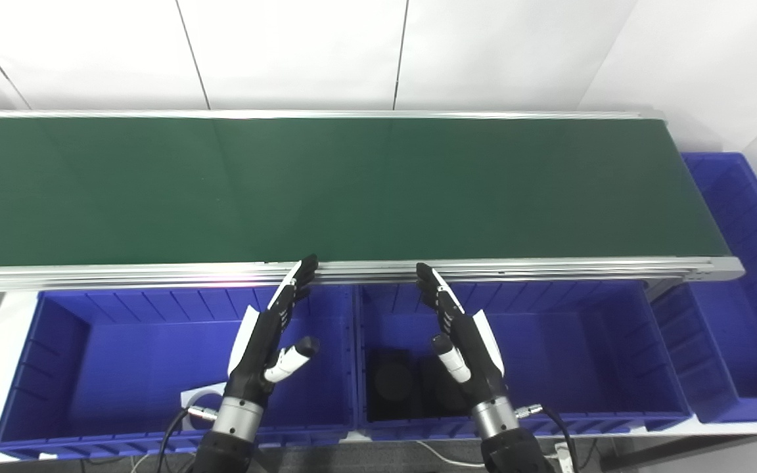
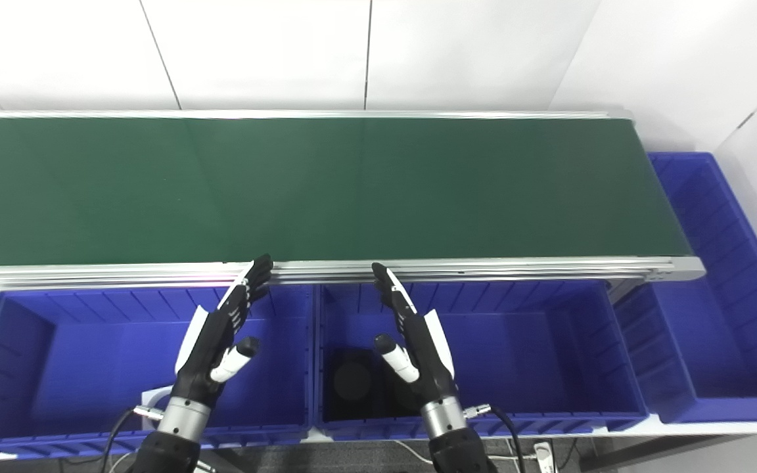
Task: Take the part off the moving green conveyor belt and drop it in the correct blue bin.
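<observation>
The left hand (image 1: pixel 267 338) and right hand (image 1: pixel 460 332) hold nothing, fingers spread. The green belt (image 1: pixel 352 190) lies just past their fingertips. Dark parts (image 1: pixel 395 384) sit in the blue bin (image 1: pixel 582 341) under the right hand.

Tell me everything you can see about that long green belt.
The green conveyor belt is a long, flat band with a matte, rubbery look, running across the whole picture and ending at the right beside a blue bin. Silvery metal rails frame its near and far edges. Its surface is bare: no part lies on it. Both open hands, left hand and right hand, hover just before its near rail, over the bins, not touching the green surface.
</observation>
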`<state>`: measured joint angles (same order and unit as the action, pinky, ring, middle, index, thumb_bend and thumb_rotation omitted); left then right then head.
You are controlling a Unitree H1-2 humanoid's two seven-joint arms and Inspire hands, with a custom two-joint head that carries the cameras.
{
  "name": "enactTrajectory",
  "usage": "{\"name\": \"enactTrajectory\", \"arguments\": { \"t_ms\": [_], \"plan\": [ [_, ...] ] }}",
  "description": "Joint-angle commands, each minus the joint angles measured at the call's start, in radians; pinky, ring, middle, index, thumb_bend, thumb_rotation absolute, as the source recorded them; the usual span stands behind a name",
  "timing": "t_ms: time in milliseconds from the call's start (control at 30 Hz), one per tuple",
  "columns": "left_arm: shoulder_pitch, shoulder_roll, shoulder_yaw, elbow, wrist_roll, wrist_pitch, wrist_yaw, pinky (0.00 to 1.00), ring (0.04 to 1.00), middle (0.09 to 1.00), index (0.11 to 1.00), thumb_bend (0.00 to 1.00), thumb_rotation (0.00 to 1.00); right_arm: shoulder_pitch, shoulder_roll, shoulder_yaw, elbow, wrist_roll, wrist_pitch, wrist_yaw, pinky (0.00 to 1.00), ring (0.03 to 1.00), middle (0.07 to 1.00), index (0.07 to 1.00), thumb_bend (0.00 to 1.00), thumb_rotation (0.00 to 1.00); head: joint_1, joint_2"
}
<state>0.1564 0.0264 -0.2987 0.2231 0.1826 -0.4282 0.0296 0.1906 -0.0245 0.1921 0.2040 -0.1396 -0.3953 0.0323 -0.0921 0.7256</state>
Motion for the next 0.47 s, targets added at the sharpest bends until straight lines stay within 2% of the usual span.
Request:
{"name": "enactTrajectory", "arguments": {
  "t_ms": [0, 433],
  "plan": [
    [0.0, 0.005, -0.014, -0.026, -0.001, -0.041, 0.02, 0.93, 0.954, 0.967, 0.934, 0.93, 0.91, -0.002, 0.004, 0.01, -0.037, 0.013, -0.027, 0.018, 0.95, 0.968, 0.977, 0.95, 1.0, 1.0, 0.003, -0.001],
    [0.01, 0.036, -0.081, -0.022, 0.013, -0.042, 0.088, 0.92, 0.959, 0.976, 0.949, 0.94, 0.94, 0.012, 0.018, 0.023, -0.039, -0.02, -0.043, -0.004, 0.95, 0.969, 0.979, 0.966, 1.0, 1.0, 0.027, -0.013]
  ]
}}
